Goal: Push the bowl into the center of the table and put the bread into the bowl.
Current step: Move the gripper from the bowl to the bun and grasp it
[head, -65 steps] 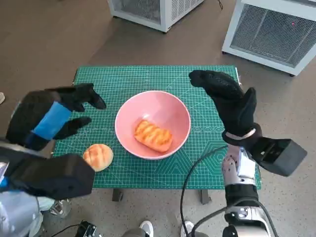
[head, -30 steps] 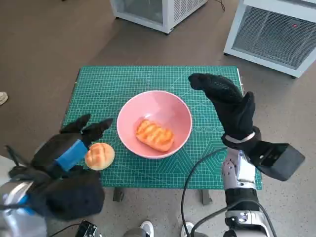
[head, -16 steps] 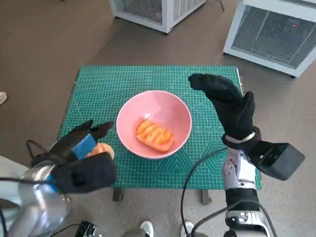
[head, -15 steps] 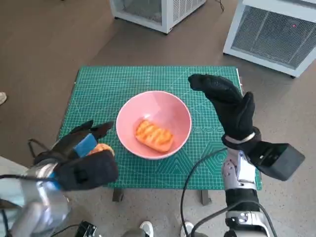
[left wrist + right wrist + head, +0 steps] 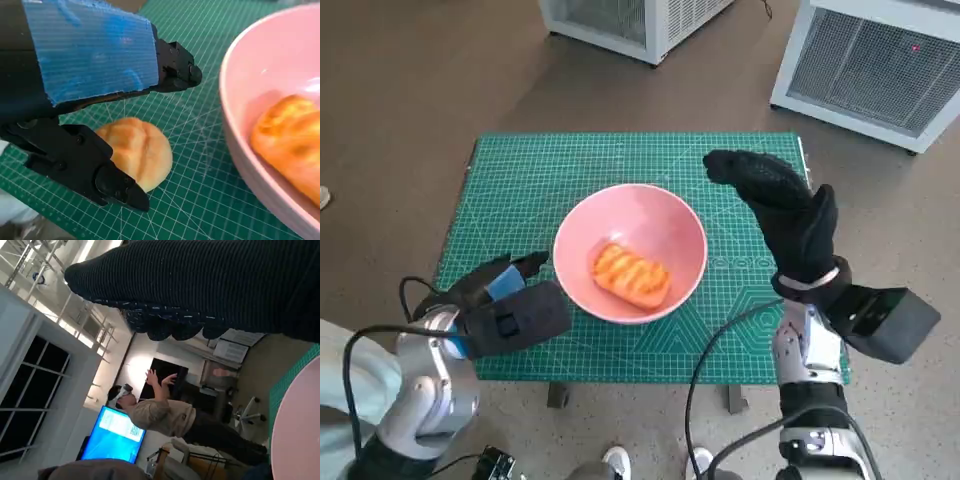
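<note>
- My left hand [image 5: 95,95] is spread over the round bun [image 5: 136,152] near the tabletop's [image 5: 620,160] front left corner, not gripping yet.
- My right hand [image 5: 785,215] hovers empty, fingers apart.
- The bun looks soft and light; I'd cup its sides gently.
- The bowl [image 5: 665,215] sits mid-tabletop, one bread roll [image 5: 630,275] inside.

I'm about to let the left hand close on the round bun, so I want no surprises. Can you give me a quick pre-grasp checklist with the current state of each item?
1. Bowl near the middle of the green mat: ok.
2. Grilled bread already lying in the bowl: ok.
3. Round bun on the mat beside the bowl, outside it: ok.
4. Left hand over the bun, fingers on either side: ok.
5. Left hand's fingers touching the bun: cannot tell.
6. Right hand raised at the bowl's far side, holding nothing, away from the bun: ok.
</note>
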You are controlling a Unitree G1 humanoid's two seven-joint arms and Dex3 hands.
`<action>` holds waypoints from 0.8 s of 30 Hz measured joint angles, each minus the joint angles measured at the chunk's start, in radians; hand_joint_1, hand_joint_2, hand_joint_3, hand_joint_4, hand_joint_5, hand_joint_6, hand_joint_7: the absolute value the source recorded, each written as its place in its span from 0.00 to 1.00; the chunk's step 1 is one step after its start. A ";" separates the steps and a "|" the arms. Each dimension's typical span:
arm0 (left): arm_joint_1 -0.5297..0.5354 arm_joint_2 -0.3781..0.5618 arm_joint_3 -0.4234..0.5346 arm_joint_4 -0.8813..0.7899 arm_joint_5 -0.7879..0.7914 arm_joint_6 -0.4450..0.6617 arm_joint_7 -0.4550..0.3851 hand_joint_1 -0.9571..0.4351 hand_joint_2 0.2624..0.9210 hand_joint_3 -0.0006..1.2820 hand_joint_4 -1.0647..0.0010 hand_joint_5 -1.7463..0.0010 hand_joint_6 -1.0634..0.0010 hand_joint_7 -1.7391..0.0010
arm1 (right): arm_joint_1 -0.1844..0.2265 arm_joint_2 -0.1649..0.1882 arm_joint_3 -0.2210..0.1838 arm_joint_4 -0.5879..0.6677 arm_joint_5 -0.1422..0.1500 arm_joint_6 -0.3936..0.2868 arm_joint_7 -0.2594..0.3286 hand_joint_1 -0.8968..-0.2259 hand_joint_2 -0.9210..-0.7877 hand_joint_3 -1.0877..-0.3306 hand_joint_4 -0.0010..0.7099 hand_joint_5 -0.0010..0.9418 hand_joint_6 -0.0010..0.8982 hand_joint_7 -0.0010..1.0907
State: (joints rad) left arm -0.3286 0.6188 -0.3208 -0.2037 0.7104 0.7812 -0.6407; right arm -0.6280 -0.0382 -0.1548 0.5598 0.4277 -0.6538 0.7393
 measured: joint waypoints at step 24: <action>-0.056 -0.003 -0.050 0.167 0.011 -0.070 0.102 0.69 0.62 0.37 0.29 0.38 0.40 0.27 | 0.009 -0.003 0.001 -0.013 0.000 0.014 0.000 0.30 0.00 0.47 0.26 0.00 0.00 0.54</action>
State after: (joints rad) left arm -0.3846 0.6154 -0.3712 -0.0369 0.7211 0.7109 -0.5390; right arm -0.6194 -0.0410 -0.1541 0.5472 0.4280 -0.6398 0.7393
